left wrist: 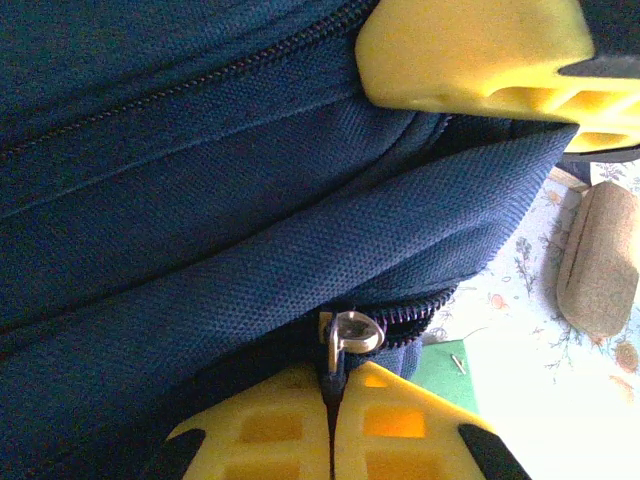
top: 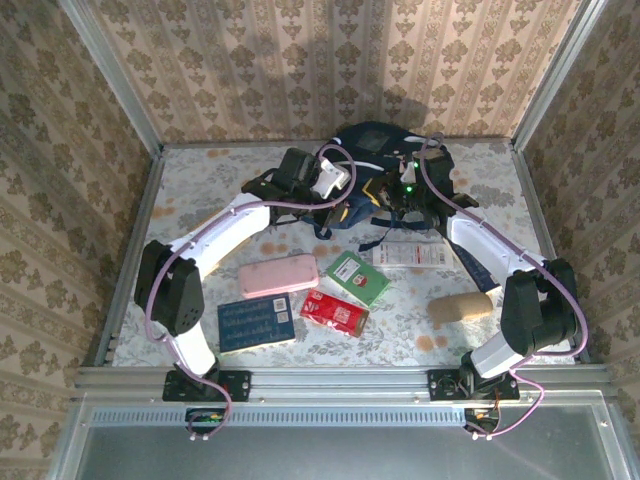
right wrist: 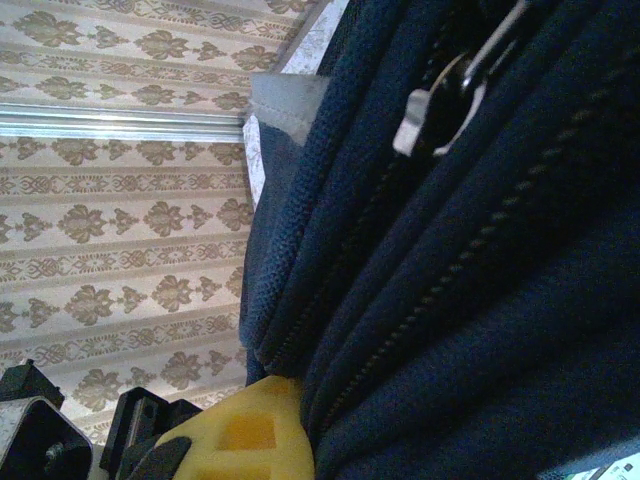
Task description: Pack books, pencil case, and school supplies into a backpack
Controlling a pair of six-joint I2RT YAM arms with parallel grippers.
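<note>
At the far middle of the worktop, the left pincer is pinching shut on the zipper pull of the navy backpack, while the right pincer is clamping closed on its fabric.

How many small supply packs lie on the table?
3: green pack in the middle of the table, red pack just nearer the front edge, white strip right of the green one, beside the backpack. More could be hidden under the backpack.
</note>
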